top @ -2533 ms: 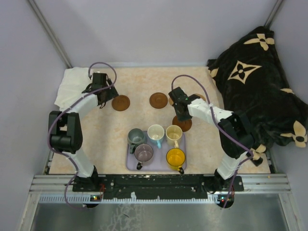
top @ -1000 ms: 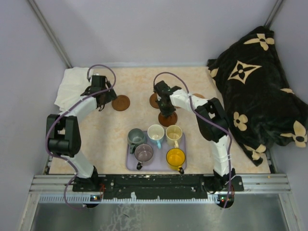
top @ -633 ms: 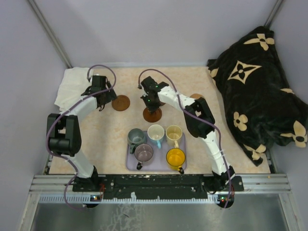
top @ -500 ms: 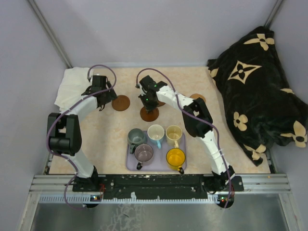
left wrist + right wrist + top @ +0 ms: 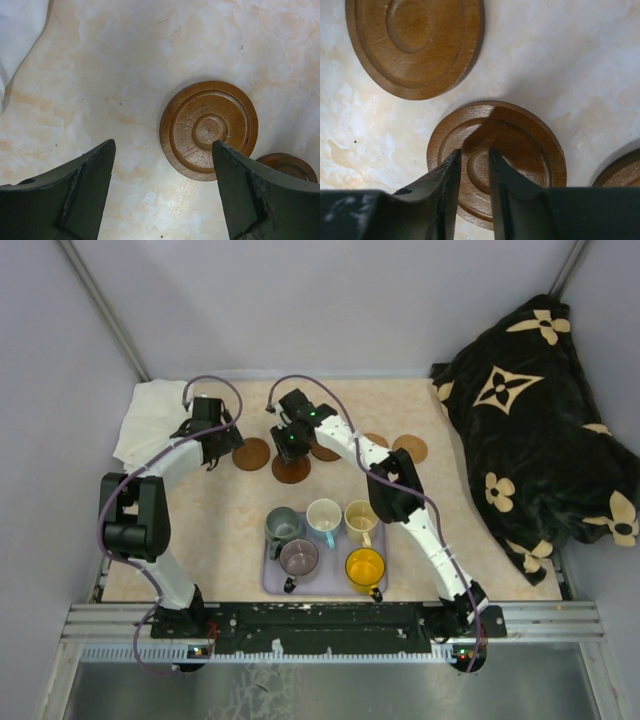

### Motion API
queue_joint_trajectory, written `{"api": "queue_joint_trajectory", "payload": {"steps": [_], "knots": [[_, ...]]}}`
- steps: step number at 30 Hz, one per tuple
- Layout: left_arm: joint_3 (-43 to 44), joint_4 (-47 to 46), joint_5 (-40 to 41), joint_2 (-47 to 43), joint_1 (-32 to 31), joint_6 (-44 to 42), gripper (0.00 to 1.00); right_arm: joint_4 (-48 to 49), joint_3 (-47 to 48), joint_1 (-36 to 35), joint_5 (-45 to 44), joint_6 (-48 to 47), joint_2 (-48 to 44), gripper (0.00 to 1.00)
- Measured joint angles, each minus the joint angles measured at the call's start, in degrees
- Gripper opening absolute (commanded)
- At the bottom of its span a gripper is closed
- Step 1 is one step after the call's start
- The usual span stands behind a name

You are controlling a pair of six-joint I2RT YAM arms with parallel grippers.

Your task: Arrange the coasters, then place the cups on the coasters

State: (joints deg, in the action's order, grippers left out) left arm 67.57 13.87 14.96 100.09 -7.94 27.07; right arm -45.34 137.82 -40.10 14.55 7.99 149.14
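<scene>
**1. Coasters.** I see five round brown wooden discs lying flat in a loose row across the far half of the marbled beige counter (image 5: 200, 530).
- The leftmost coaster (image 5: 251, 453) lies ahead of the left pincer.
- The second coaster (image 5: 291, 469) lies just beside it, slightly nearer to me. In the left wrist view the two are not touching.
- The third coaster (image 5: 327, 453) and fourth coaster (image 5: 377, 440) are partly hidden behind the right arm.
- The fifth coaster (image 5: 409, 448), a lighter tan, lies at the right end.

**2. Cups.** All five mugs stand upright on the lavender rectangular tray (image 5: 270, 583) at the near centre.
- Back row: grey-green mug (image 5: 283, 525), white mug with blue handle (image 5: 324, 515), cream mug (image 5: 361, 517).
- Front row: mauve mug (image 5: 299, 557), yellow mug (image 5: 365, 566).

**3. Right pincer** (image 5: 474, 156). It is positioned directly over the second coaster. The jaws are parted by a narrow slot and released, with nothing between them.

**4. Left pincer** (image 5: 162, 146). The jaws are spread wide and grasp nothing. The leftmost coaster sits ahead of the tips, toward the right finger.

**5. Surroundings.** A white cloth (image 5: 150, 420) lies at the far left corner. A dark blanket with cream flower motifs (image 5: 530, 420) lies to the right.
</scene>
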Motion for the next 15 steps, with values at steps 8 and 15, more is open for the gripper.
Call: {"api": "queue_joint_trajectory", "payload": {"steps": [8,15], "knots": [[0.0,0.1,0.0,0.0,0.0,0.0,0.84,7.0,-3.0,0.0,0.2,0.4,-0.9,0.47],[-0.2,-0.3,-0.2,0.0,0.0,-0.1,0.84,13.8,-8.6,0.0,-3.7,-1.0,-3.6,0.47]]}}
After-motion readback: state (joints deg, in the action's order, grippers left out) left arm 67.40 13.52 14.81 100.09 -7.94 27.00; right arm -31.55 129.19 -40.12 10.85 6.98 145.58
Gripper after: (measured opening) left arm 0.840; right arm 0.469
